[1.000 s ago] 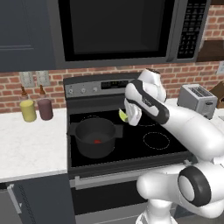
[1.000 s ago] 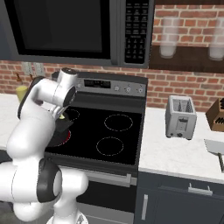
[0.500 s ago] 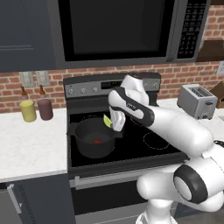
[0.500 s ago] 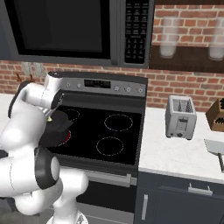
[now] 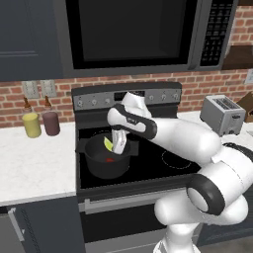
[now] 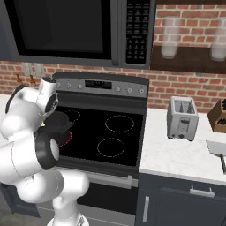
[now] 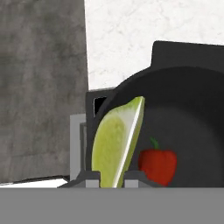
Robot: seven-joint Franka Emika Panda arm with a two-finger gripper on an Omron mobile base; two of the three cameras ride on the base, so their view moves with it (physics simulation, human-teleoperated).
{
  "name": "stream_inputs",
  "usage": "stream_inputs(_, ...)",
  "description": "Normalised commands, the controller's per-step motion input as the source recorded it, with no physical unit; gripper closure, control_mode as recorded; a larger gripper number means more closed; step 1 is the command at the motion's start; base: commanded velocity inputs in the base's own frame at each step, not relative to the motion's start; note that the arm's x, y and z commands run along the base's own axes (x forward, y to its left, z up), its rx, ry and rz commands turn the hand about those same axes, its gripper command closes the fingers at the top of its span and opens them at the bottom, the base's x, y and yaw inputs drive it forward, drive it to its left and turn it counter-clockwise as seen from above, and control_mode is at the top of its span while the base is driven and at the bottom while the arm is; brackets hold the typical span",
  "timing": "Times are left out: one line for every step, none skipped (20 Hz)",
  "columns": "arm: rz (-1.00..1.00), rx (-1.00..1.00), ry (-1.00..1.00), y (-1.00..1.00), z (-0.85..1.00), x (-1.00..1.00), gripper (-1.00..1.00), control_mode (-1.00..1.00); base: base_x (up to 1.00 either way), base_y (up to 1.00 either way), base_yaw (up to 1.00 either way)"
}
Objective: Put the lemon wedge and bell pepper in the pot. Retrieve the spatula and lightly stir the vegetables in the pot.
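claw point(image 5: 115, 148) — pinching lemon wedge point(image 7: 116, 143) | over pot point(image 5: 95, 165) | bell pepper point(image 7: 158, 165) — inside pot

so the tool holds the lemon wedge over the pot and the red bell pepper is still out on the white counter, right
Not quite. The small red bell pepper already lies inside the wide dark grey pot, as the hand view shows. The rest holds: the tool grips the yellow-green lemon wedge above the pot.

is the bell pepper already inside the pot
Yes, the red bell pepper lies on the dark floor of the pot, beside the lemon wedge held in the hand.
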Motion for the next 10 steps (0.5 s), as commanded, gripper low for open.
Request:
stream_inputs(-0.05, -0.01, 0.08, 0.0, -0.19, 0.26, 1.0, -1.0, 0.0, 0.0, 0.0)
stream_inputs(-0.07, -0.02, 0.05, 0.0, -0.21, 0.3, 1.0, -1.0, 0.0, 0.0, 0.0)
stream_inputs(-0.07, -0.02, 0.04, 0.0, -0.21, 0.33, 1.0, -1.0, 0.0, 0.0, 0.0)
stream_inputs(-0.08, -0.02, 0.03, 0.0, -0.2, 0.33, 1.0, -1.0, 0.0, 0.0, 0.0)
stream_inputs(-0.09, -0.01, 0.03, -0.04, -0.2, 0.33, 1.0, -1.0, 0.0, 0.0, 0.0)
stream_inputs(-0.09, -0.02, 0.02, -0.02, -0.21, 0.33, 1.0, -1.0, 0.0, 0.0, 0.0)
stream_inputs(-0.09, -0.02, 0.01, 0.0, -0.23, 0.33, 1.0, -1.0, 0.0, 0.0, 0.0)
stream_inputs(-0.09, -0.02, 0.01, 0.0, -0.26, 0.33, 1.0, -1.0, 0.0, 0.0, 0.0)
stream_inputs(-0.09, -0.04, 0.0, 0.0, -0.3, 0.31, 1.0, -1.0, 0.0, 0.0, 0.0)
stream_inputs(-0.09, -0.07, 0.0, 0.0, -0.34, 0.28, 1.0, -1.0, 0.0, 0.0, 0.0)
